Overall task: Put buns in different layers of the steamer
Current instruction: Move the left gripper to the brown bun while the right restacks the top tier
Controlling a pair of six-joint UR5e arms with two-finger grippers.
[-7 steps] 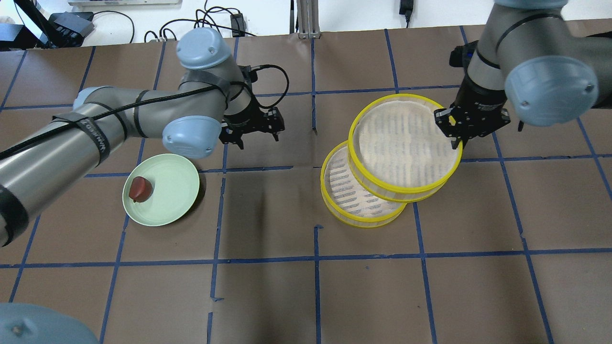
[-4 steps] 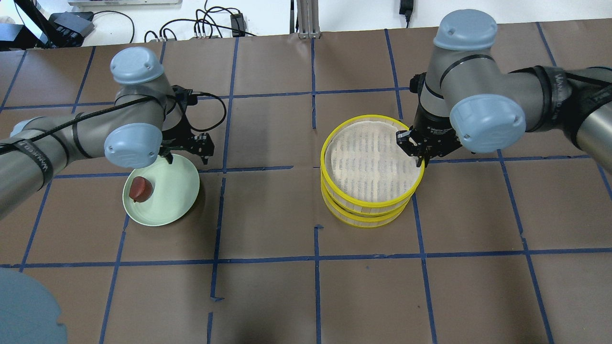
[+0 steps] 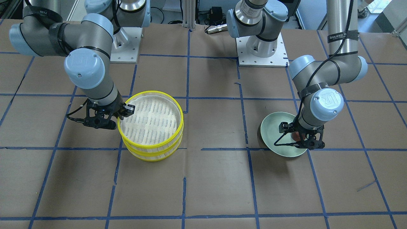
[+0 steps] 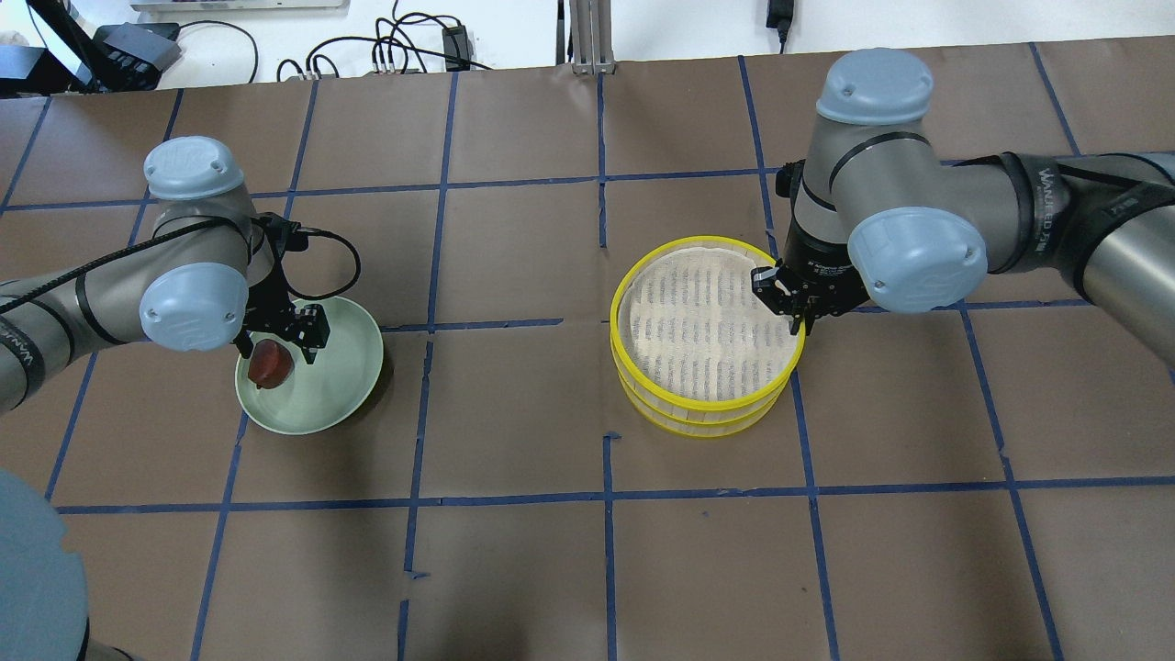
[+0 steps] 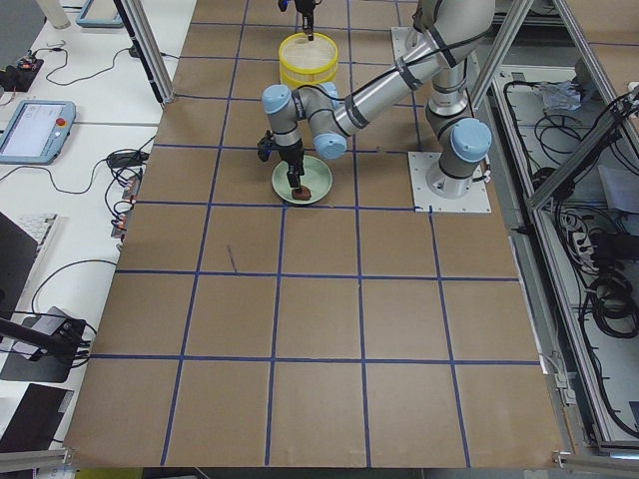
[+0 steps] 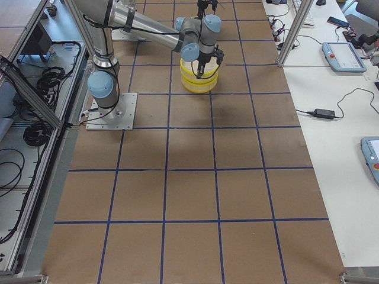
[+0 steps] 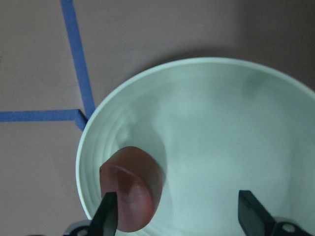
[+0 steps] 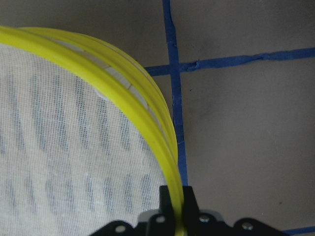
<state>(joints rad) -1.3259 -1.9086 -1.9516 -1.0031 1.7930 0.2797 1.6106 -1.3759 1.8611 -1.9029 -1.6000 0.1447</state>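
Left hand [image 4: 278,349] points down, spread wide over brown bun [image 4: 269,364]; right hand [image 4: 798,319] pinches steamer [image 4: 699,418] rim.

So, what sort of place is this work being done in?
Most likely a robotics laboratory. The table covered in brown paper with a blue tape grid, two grey jointed robot arms bolted to metal base plates, and a grey handheld control tablet on a white side bench all suggest it.
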